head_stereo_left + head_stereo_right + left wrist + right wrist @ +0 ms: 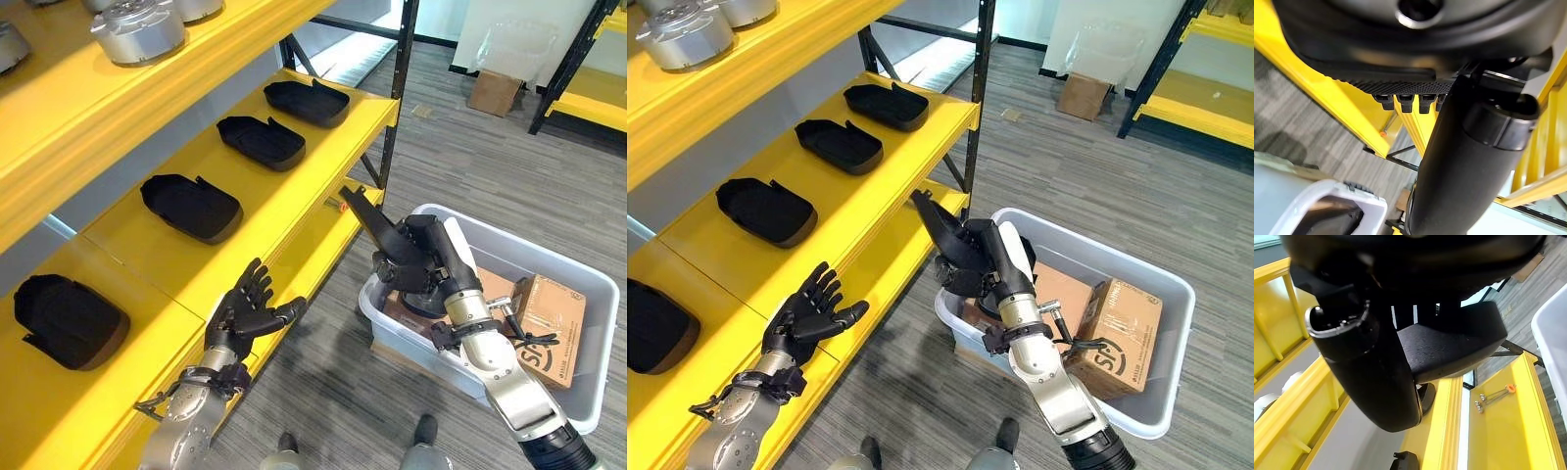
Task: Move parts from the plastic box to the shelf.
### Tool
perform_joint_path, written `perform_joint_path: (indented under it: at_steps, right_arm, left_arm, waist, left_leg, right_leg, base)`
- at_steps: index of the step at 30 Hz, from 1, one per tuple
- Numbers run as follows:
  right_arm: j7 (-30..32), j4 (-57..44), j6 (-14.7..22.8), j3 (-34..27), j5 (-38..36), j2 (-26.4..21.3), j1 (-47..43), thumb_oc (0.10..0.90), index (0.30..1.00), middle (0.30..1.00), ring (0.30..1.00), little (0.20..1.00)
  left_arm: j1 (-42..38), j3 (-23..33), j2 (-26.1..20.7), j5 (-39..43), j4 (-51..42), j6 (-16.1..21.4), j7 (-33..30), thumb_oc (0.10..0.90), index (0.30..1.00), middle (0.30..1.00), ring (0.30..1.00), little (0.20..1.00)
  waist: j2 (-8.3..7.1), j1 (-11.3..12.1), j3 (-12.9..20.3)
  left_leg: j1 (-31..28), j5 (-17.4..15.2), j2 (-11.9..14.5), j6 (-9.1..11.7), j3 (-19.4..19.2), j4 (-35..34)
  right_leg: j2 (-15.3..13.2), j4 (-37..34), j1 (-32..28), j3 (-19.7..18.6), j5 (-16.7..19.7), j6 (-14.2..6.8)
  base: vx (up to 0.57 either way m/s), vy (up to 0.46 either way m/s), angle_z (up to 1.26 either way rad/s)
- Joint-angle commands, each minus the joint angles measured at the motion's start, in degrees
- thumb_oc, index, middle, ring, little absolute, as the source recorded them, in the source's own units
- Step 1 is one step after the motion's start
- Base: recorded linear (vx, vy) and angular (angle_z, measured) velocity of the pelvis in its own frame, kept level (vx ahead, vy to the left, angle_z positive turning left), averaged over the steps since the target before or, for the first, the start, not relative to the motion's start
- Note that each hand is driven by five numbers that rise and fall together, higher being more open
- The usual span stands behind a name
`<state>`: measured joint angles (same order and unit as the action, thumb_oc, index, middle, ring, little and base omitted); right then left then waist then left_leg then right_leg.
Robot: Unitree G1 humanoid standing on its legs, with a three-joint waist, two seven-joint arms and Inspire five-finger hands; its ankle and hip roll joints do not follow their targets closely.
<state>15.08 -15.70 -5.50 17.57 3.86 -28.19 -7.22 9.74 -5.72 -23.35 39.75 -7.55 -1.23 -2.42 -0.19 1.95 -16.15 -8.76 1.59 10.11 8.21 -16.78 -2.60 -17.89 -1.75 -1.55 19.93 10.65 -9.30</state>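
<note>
Left eye view: right hand (431, 259) grips black part (370, 220)

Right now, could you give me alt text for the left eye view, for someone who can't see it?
The robot's right hand holds a black part above a grey plastic box that holds cardboard boxes. Its open left hand hovers at the edge of a yellow shelf, where four similar black parts lie in a row.
</note>
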Motion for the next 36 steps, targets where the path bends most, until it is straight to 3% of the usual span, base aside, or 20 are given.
perform_joint_path:
  at_steps: [1,7,15,22,27,28,29,31,32,33,36]
  right_arm:
    - [4.5,-8.0,6.8,-1.3,1.7,-0.1,-7.0,0.400,0.300,0.300,0.300,0.300]
    - [4.0,-8.2,7.9,0.8,2.2,0.3,-9.4,0.400,0.300,0.300,0.300,0.300]
    - [4.7,-9.0,6.7,3.0,2.6,1.7,-12.8,0.400,0.300,0.300,0.300,0.300]
    - [5.7,-9.6,6.6,3.5,3.4,2.2,-12.5,0.400,0.300,0.300,0.300,0.300]
    - [7.4,-9.2,7.2,3.3,3.9,2.3,-12.2,0.400,0.300,0.300,0.300,0.300]
    - [8.7,-9.0,6.8,3.1,4.5,2.2,-11.7,0.400,0.300,0.300,0.300,0.300]
    - [8.7,-9.0,6.8,3.1,4.5,2.2,-11.7,0.400,0.300,0.300,0.300,0.300]
    - [10.2,-8.6,7.0,2.3,4.8,1.8,-10.4,0.400,0.300,0.300,0.300,0.300]
    - [11.4,-8.5,7.3,1.6,4.9,1.3,-9.1,0.400,0.300,0.300,0.300,0.300]
    - [11.8,-9.1,8.1,0.5,4.7,0.5,-7.2,0.400,0.300,0.300,0.300,0.300]
    - [10.3,-10.0,8.6,-0.1,4.5,-0.2,-6.0,0.400,0.300,0.300,0.300,0.300]
  left_arm:
    - [-4.0,2.8,0.4,-1.9,-6.9,7.7,-1.1,0.900,1.000,1.000,1.000,1.000]
    - [-3.6,5.0,0.6,-3.5,-7.2,8.7,-3.2,0.900,1.000,1.000,1.000,1.000]
    - [-3.4,7.3,-0.1,-4.9,-8.8,8.5,-4.7,0.900,1.000,1.000,1.000,1.000]
    - [-4.0,7.3,-0.8,-5.0,-8.8,8.3,-4.6,0.900,1.000,1.000,1.000,1.000]
    - [-6.0,6.1,-1.4,-4.7,-7.8,7.4,-2.9,0.900,1.000,1.000,1.000,1.000]
    - [-7.2,5.1,-1.5,-4.4,-7.0,6.7,-1.0,0.900,1.000,1.000,1.000,1.000]
    - [-7.2,5.1,-1.5,-4.4,-7.0,6.7,-1.0,0.900,1.000,1.000,1.000,1.000]
    - [-8.9,3.0,-1.7,-4.4,-6.0,6.0,0.7,0.900,1.000,1.000,1.000,1.000]
    - [-9.9,1.4,-1.7,-4.4,-5.2,5.7,1.6,0.900,1.000,1.000,1.000,1.000]
    - [-10.5,-0.2,-1.7,-4.3,-4.6,5.7,2.1,0.900,1.000,1.000,1.000,1.000]
    - [-10.2,-0.4,-1.1,-4.1,-4.5,5.9,2.4,0.900,1.000,1.000,1.000,1.000]
  waist:
    - [0.48,-0.6,5.4]
    - [0.01,2.5,5.4]
    - [-1.09,6.7,4.8]
    - [-1.72,8.6,4.8]
    - [-1.93,8.1,5.3]
    - [-1.79,7.1,5.7]
    - [-1.79,7.1,5.7]
    - [-1.71,5.2,6.5]
    - [-1.74,3.8,7.1]
    - [-1.78,2.1,8.0]
    - [-1.89,0.9,8.2]
  left_leg:
    - [-0.7,-0.8,1.0,-3.6,-3.1,-1.5]
    - [0.7,0.3,0.9,-2.9,-1.9,-1.1]
    - [2.1,-1.6,-1.7,-4.2,0.0,0.7]
    - [3.4,-3.7,-5.1,-6.2,3.9,1.6]
    - [4.5,-3.9,-7.2,-7.8,6.6,1.0]
    - [4.6,-4.2,-8.2,-8.7,9.1,0.3]
    - [4.6,-4.2,-8.2,-8.7,9.1,0.3]
    - [5.2,-3.5,-9.7,-10.1,13.5,-1.0]
    - [5.4,-3.5,-10.7,-11.1,16.2,-1.5]
    - [5.9,-3.0,-12.0,-12.3,18.8,-2.2]
    - [6.0,-2.8,-13.4,-12.7,20.2,-2.4]
  right_leg:
    - [3.5,3.2,-3.1,2.9,-8.5,1.7]
    - [3.3,1.2,-5.8,5.5,-8.1,1.3]
    - [1.1,-0.9,-6.8,8.1,-5.0,-0.6]
    - [-1.3,-2.6,-6.1,5.9,-1.5,-2.2]
    - [-2.3,-2.5,-5.1,2.7,-0.3,-2.4]
    - [-1.4,-1.8,-4.5,-1.3,-1.1,-2.2]
    - [-1.4,-1.8,-4.5,-1.3,-1.1,-2.2]
    - [1.1,0.7,-2.9,-8.5,-2.7,-1.3]
    - [3.7,3.7,-1.7,-13.8,-3.6,-0.8]
    - [10.5,8.4,0.8,-18.4,-7.1,0.4]
    - [16.0,10.5,2.1,-18.6,-10.0,2.7]
  base:
    - [-0.07,0.066,0.06]
    - [-0.04,0.085,0.11]
    - [-0.05,0.097,0.20]
    - [-0.02,0.162,0.27]
    - [0.00,0.174,0.24]
    - [0.03,0.145,0.39]
    - [0.07,0.168,1.11]
    - [0.06,0.128,1.65]
    - [0.10,0.163,1.54]
    - [0.10,0.143,1.35]
    - [0.05,0.131,0.99]
